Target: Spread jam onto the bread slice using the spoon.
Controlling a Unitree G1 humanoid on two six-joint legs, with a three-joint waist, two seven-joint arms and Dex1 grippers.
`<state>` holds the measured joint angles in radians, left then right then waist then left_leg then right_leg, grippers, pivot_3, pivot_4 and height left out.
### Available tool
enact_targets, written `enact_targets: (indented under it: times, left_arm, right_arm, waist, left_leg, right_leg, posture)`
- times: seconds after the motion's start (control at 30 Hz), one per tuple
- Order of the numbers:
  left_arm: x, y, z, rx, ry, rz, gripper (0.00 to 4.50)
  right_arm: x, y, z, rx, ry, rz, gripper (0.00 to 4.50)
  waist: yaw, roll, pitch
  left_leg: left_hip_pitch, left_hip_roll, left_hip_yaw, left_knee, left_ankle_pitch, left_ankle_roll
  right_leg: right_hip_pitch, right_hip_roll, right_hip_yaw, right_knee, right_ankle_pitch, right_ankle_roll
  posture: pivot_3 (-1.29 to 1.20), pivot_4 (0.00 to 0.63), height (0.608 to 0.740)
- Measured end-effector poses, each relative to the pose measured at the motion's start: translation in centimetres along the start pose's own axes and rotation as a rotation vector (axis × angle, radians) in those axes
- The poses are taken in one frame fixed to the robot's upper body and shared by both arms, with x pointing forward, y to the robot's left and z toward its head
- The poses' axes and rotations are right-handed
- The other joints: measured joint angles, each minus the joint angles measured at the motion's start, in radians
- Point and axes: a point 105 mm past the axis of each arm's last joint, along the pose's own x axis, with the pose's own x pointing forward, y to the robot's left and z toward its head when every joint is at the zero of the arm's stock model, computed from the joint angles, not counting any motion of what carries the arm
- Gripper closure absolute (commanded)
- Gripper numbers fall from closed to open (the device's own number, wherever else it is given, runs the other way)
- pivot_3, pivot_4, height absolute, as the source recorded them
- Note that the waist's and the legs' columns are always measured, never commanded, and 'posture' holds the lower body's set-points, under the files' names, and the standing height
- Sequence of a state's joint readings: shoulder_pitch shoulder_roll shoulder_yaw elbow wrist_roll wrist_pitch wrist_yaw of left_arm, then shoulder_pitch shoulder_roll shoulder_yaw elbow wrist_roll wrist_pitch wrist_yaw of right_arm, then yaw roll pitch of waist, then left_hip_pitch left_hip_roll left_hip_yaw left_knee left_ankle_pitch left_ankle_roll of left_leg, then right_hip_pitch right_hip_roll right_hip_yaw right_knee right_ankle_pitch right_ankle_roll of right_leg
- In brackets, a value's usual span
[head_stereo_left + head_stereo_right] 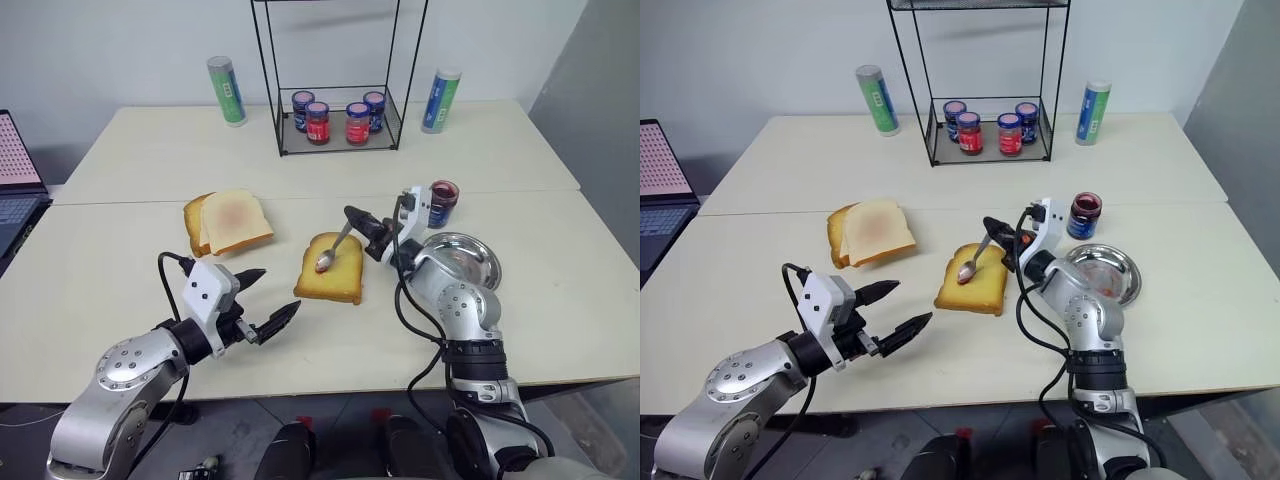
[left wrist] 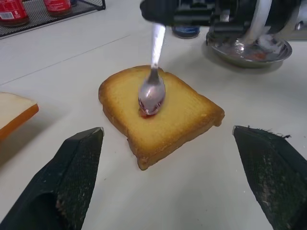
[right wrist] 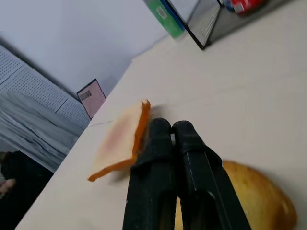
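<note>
Jam (image 2: pixel 145 113) shows as a small dark red smear under the bowl of the spoon (image 2: pixel 152 91), which I see resting bowl-down on the bread slice (image 1: pixel 331 268) near the middle of its top face. My right gripper (image 1: pixel 358 219) has its two black fingers pressed together on the spoon's handle, holding it slanted up and away from the toast. The bread slice lies flat on the table (image 1: pixel 120 270), between my two arms. My left gripper (image 1: pixel 268 298) hangs just off the slice's near-left side with its fingers spread wide apart, touching nothing. Beyond my right hand sits the round steel dish (image 1: pixel 470 258), with an open jar of dark red jam (image 1: pixel 443 202) just behind it. To the left of the toast lie two paler slices (image 1: pixel 228 222), overlapping. Farther back, a wire rack (image 1: pixel 338 120) holds four small jars, with a green tube (image 1: pixel 227 90) on one side and another tube (image 1: pixel 441 100) on the other
</note>
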<state>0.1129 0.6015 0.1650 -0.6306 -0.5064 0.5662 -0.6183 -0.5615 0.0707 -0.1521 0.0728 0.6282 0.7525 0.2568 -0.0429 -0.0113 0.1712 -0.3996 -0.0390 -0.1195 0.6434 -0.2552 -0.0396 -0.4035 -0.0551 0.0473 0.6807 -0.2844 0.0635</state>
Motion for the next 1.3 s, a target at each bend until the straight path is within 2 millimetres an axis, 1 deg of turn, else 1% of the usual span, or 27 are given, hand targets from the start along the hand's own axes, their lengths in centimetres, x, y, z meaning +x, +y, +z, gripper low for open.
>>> enact_targets:
  times: [0.1, 0.23, 0.3, 0.37, 0.4, 0.47, 0.57, 0.7, 0.8, 0.87, 0.97, 1.03, 1.1, 1.13, 1.17, 1.23, 1.27, 1.3]
  left_arm:
    - [-0.1, -0.1, -0.1, -0.002, 0.003, 0.0, 0.0]
    - [-0.1, -0.2, 0.0, -0.002, 0.008, 0.009, 0.0]
    - [-0.1, -0.3, 0.2, 0.005, 0.005, 0.006, 0.0]
    - [-0.1, -0.3, 0.1, 0.005, 0.006, 0.006, 0.0]
    - [-0.1, -0.3, 0.1, 0.005, 0.007, 0.005, 0.0]
    - [-0.1, -0.3, 0.1, 0.006, 0.007, 0.005, 0.0]
    - [-0.1, -0.2, 0.2, 0.008, 0.004, 0.004, 0.0]
    - [-0.1, -0.2, 0.3, 0.011, 0.002, 0.003, 0.0]
    - [-0.1, -0.3, 0.3, 0.01, 0.005, 0.001, 0.0]
    - [-0.1, -0.3, 0.3, 0.012, 0.005, -0.001, 0.0]
    - [-0.1, -0.3, 0.2, 0.011, 0.007, -0.004, 0.0]
    - [-0.1, -0.3, 0.2, 0.01, 0.008, -0.004, 0.0]
    - [-0.2, -0.4, 0.1, 0.008, 0.01, -0.005, 0.0]
    - [-0.2, -0.4, 0.1, 0.007, 0.011, -0.006, 0.0]
    - [-0.2, -0.4, 0.1, 0.007, 0.012, -0.006, 0.0]
    - [-0.2, -0.4, 0.1, 0.007, 0.012, -0.007, 0.0]
    - [-0.2, -0.4, 0.1, 0.008, 0.012, -0.007, 0.0]
    - [-0.2, -0.4, 0.1, 0.007, 0.013, -0.008, 0.0]
  right_arm:
    - [0.0, -0.8, -0.5, 0.03, 0.013, -0.022, 4.34]
    - [0.0, -2.4, -0.7, 0.038, 0.004, -0.07, 4.34]
    - [0.1, -2.7, -0.2, 0.022, -0.014, -0.082, 4.34]
    - [0.2, -3.2, 1.0, -0.008, -0.041, -0.098, 4.34]
    - [0.1, -3.6, 1.9, -0.031, -0.064, -0.115, 4.34]
    - [-0.2, -4.3, 3.0, -0.057, -0.091, -0.142, 4.34]
    - [-0.4, -5.0, 3.8, -0.07, -0.107, -0.166, 4.34]
    - [-0.3, -4.6, 4.0, -0.058, -0.104, -0.153, 4.34]
    - [-0.1, -3.3, 4.2, 0.004, -0.105, -0.105, 4.34]
    - [0.1, -2.0, 4.0, 0.055, -0.096, -0.047, 4.34]
    - [0.6, 0.4, 3.0, 0.127, -0.054, 0.038, 4.34]
    - [0.9, 1.3, 2.4, 0.134, -0.029, 0.066, 4.34]
    - [1.0, 1.3, 1.0, 0.142, 0.006, 0.067, 4.34]
    - [1.0, 0.9, -0.1, 0.142, 0.037, 0.048, 4.34]
    - [1.1, 0.6, -0.6, 0.137, 0.053, 0.033, 4.34]
    - [1.1, -0.1, -1.3, 0.124, 0.073, 0.003, 4.34]
    - [1.1, -0.5, -1.4, 0.116, 0.073, -0.011, 4.34]
    - [1.0, -1.1, -1.2, 0.071, 0.062, -0.026, 4.34]
  waist:
    - [-0.002, 0.0, 0.0]
    - [-0.003, 0.0, 0.0]
    - [-0.003, 0.0, 0.0]
    - [-0.001, 0.0, 0.0]
    - [0.0, 0.0, 0.0]
    - [0.0, 0.0, 0.0]
    - [-0.001, 0.0, 0.0]
    - [-0.004, 0.0, 0.0]
    - [-0.006, 0.0, 0.0]
    - [-0.008, 0.0, 0.0]
    - [-0.009, 0.0, 0.0]
    - [-0.01, 0.0, 0.0]
    - [-0.009, 0.0, 0.0]
    - [-0.008, 0.0, 0.0]
    - [-0.008, 0.0, 0.0]
    - [-0.008, 0.0, 0.0]
    - [-0.008, 0.0, 0.0]
    - [-0.008, 0.0, 0.0]
  left_leg:
    - [0.0, 0.0, 0.001, 0.0, 0.0, 0.0]
    - [0.0, 0.0, 0.001, 0.0, 0.0, 0.0]
    - [0.0, -0.001, 0.002, 0.0, 0.0, 0.0]
    - [0.0, -0.001, 0.003, 0.0, 0.0, 0.0]
    - [0.0, -0.001, 0.004, 0.0, 0.0, 0.0]
    - [0.0, -0.001, 0.005, 0.0, 0.0, 0.0]
    - [0.0, 0.0, 0.007, 0.0, 0.0, 0.0]
    - [0.0, 0.0, 0.007, 0.0, 0.0, 0.0]
    - [0.0, 0.001, 0.007, 0.0, 0.0, 0.0]
    - [0.0, 0.001, 0.007, 0.0, 0.0, 0.0]
    - [0.0, 0.001, 0.006, 0.0, 0.0, 0.0]
    - [0.0, 0.001, 0.006, -0.001, 0.0, 0.0]
    - [0.0, 0.001, 0.006, 0.0, 0.0, 0.0]
    - [0.0, 0.001, 0.006, 0.0, 0.0, 0.0]
    - [0.0, 0.0, 0.007, 0.0, 0.0, 0.0]
    - [0.0, 0.0, 0.007, 0.0, 0.0, 0.0]
    - [0.0, 0.0, 0.007, 0.0, 0.0, 0.0]
    - [0.0, 0.0, 0.007, 0.0, 0.0, 0.0]
  right_leg:
    - [0.0, 0.0, 0.0, 0.0, 0.0, 0.0]
    - [0.0, 0.0, 0.0, 0.0, 0.0, 0.0]
    - [0.0, 0.0, 0.0, 0.0, 0.0, 0.0]
    - [0.0, 0.0, 0.0, 0.0, 0.0, 0.0]
    - [0.001, 0.0, 0.0, 0.0, 0.0, 0.0]
    - [0.001, 0.0, 0.0, 0.0, 0.0, 0.0]
    - [0.0, 0.0, 0.0, 0.0, 0.0, 0.0]
    - [0.0, 0.001, 0.0, 0.0, 0.0, 0.0]
    - [0.0, 0.001, 0.0, 0.0, 0.0, 0.0]
    - [0.0, 0.001, 0.0, 0.0, 0.0, 0.0]
    - [0.0, 0.001, 0.0, 0.0, 0.0, 0.0]
    - [0.0, 0.001, 0.0, 0.0, 0.0, 0.0]
    - [0.0, 0.001, 0.0, 0.0, 0.0, 0.0]
    - [0.0, 0.0, 0.0, 0.0, 0.0, 0.0]
    - [0.0, 0.0, 0.0, 0.0, 0.0, 0.0]
    - [0.0, 0.0, 0.0, 0.0, 0.0, 0.0]
    - [0.0, 0.001, 0.0, 0.0, 0.0, 0.0]
    - [0.0, 0.001, 0.0, 0.0, 0.0, 0.0]
  posture:
    - [0.0, 0.15, 0.74]
    - [0.0, 0.15, 0.74]
    - [0.0, 0.15, 0.74]
    - [0.0, 0.15, 0.74]
    - [0.0, 0.15, 0.74]
    - [0.0, 0.15, 0.74]
    - [0.0, 0.15, 0.74]
    - [0.0, 0.15, 0.74]
    - [0.0, 0.15, 0.74]
    - [0.0, 0.15, 0.74]
    - [0.0, 0.15, 0.74]
    - [0.0, 0.15, 0.74]
    - [0.0, 0.15, 0.74]
    - [0.0, 0.15, 0.74]
    - [0.0, 0.15, 0.74]
    - [0.0, 0.15, 0.74]
    - [0.0, 0.15, 0.74]
    - [0.0, 0.15, 0.74]
